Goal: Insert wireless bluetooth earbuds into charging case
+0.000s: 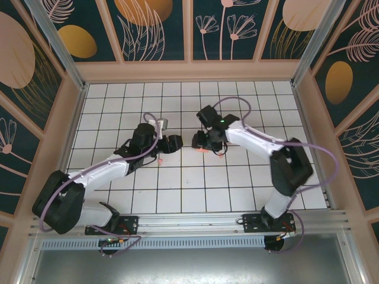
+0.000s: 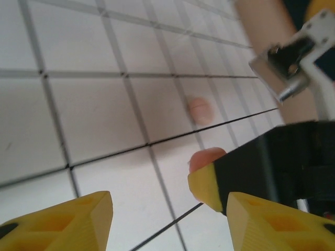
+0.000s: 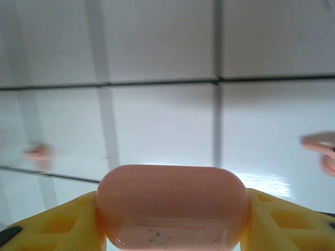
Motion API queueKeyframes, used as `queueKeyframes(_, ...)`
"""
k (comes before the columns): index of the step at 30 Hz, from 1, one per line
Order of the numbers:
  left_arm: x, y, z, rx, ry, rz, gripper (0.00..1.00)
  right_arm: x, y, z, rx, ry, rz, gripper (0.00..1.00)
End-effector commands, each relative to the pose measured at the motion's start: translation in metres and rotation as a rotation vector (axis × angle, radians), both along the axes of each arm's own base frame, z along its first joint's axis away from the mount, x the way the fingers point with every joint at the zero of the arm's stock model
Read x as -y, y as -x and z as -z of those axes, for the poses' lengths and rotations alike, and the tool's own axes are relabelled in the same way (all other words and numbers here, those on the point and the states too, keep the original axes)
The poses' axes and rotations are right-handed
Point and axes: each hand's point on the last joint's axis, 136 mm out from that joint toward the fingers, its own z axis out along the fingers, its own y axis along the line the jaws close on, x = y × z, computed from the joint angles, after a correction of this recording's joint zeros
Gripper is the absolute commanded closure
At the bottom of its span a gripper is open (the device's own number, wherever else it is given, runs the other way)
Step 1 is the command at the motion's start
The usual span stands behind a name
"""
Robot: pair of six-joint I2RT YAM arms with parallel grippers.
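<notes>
Case gripped, earbud waiting on the tiles

The right tool (image 3: 171,217) is clenched on the pink charging case (image 3: 171,196), low over the table (image 3: 157,125). The left tool (image 2: 167,212) stands released, with nothing between its fingers. One small pink earbud (image 2: 200,110) lies on a tile just beyond the case — the second I cannot place with certainty. The step calls for a level, steady case and a square descent over the earbud — pinch gently, lest it skid.
</notes>
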Motion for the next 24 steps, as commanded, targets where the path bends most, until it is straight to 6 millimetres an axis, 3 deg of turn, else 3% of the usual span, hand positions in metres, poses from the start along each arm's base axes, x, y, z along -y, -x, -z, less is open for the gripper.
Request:
queueKeyframes(1,0.016,0.004,-0.070,0.357,0.087,0.155,0.43,-0.021,-0.021,-0.072,0.170,-0.301,0.050,0.50)
queueKeyframes(5,0.019,0.025,-0.099,0.566,0.139,0.253,0.43,-0.027,-0.026,-0.120,0.241,-0.516,0.053,0.50)
queueKeyframes(10,0.023,0.029,-0.105,0.644,0.119,0.299,0.42,-0.036,-0.020,-0.155,0.256,-0.647,0.025,0.49)
queueKeyframes(15,0.024,0.020,-0.109,0.637,0.129,0.267,0.43,-0.051,-0.006,-0.169,0.208,-0.777,-0.007,0.49)
queueKeyframes(24,0.022,0.005,-0.117,0.609,0.181,0.183,0.46,-0.059,0.010,-0.177,0.169,-0.846,-0.033,0.48)
